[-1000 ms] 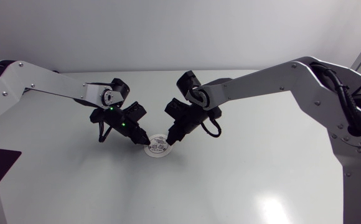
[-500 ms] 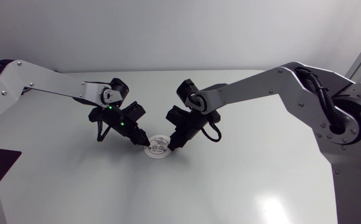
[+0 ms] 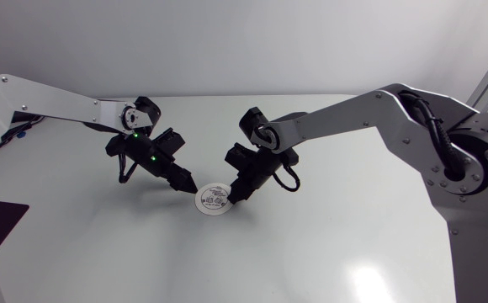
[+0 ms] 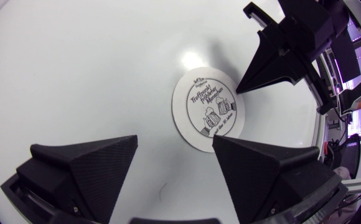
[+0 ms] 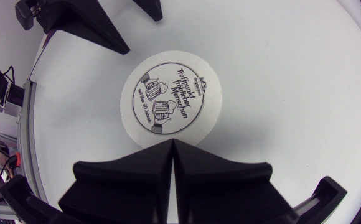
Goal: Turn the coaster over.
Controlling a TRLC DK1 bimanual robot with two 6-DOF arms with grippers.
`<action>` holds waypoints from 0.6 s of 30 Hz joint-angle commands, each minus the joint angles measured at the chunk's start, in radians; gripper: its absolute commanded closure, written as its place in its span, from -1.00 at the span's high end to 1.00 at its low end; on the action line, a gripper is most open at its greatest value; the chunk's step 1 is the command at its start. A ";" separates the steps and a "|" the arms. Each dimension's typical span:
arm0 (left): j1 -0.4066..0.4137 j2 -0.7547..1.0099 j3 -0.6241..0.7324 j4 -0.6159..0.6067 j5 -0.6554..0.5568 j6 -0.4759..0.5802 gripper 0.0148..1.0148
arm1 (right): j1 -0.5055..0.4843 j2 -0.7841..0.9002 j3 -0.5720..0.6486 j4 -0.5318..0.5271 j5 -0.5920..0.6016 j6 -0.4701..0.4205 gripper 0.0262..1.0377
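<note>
Right gripper [image 5: 172, 144] (pinched) beside printed coaster [image 5: 168, 99].

Silver-grey links [image 3: 353, 114], black joints [image 3: 257, 126], black wedge fingers [image 4: 81, 168], seemingly green lights [image 3: 150, 157].

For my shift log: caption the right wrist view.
Closed right pincer at the rim of the print-up coaster; open left pincer opposite.

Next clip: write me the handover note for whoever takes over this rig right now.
Left gripper: open, just short of the coaster, not holding it.
Right gripper: fingers shut together, empty, tip at the coaster's opposite rim.
Coaster: flat on the table between them, printed face up.
Done: both grippers are in place at the coaster.
To do: lift an edge and flip it.
</note>
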 commanded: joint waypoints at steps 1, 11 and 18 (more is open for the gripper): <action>-0.009 0.075 0.055 -0.067 0.034 -0.009 0.74 | -0.005 0.031 0.013 -0.018 -0.007 -0.021 -0.96; -0.019 0.185 0.196 -0.286 0.142 -0.024 0.72 | 0.004 0.027 0.005 -0.020 -0.007 -0.023 -0.96; -0.044 0.213 0.259 -0.341 0.163 -0.039 0.67 | 0.002 0.025 0.003 -0.020 -0.012 -0.024 -0.96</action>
